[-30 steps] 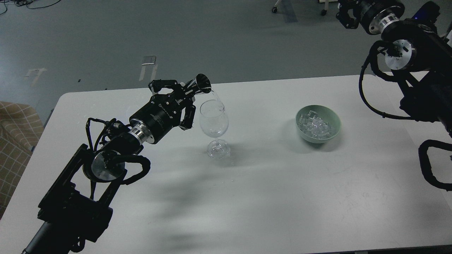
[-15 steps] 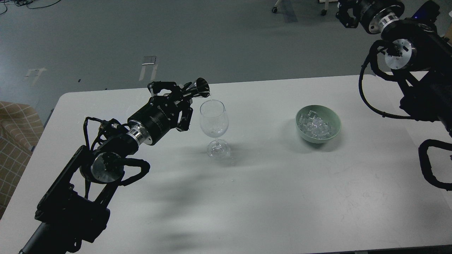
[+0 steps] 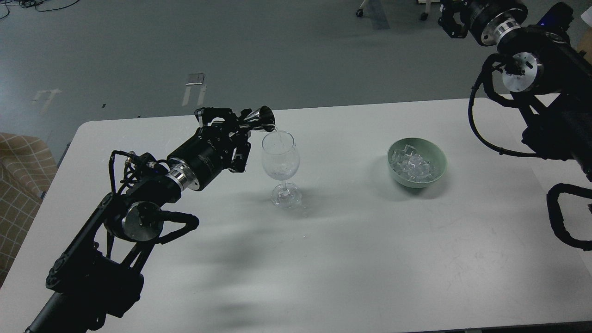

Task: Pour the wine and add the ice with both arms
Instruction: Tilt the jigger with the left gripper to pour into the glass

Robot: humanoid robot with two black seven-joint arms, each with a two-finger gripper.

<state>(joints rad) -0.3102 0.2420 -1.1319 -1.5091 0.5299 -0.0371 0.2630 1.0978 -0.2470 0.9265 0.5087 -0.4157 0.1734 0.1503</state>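
A clear wine glass (image 3: pixel 280 159) stands upright on the white table (image 3: pixel 351 259), left of centre. My left gripper (image 3: pixel 240 122) is shut on a small metal measuring cup (image 3: pixel 259 120), held tilted with its mouth at the glass's left rim. A thin clear stream of wine (image 3: pixel 274 132) runs from the cup into the glass. A pale green bowl (image 3: pixel 435 153) to the right holds a heap of ice (image 3: pixel 414 165). My right arm (image 3: pixel 536 83) is raised at the top right; its gripper (image 3: pixel 451 21) is small and dark at the frame's top edge, away from the table.
A checked tan seat (image 3: pixel 18 185) stands off the table's left edge. The grey floor lies beyond the table's far edge. My left arm's shadow falls on the table in front of the glass.
The measuring cup was pouring, then moved only slightly, and is now still at the rim pouring. The right arm has barely moved.
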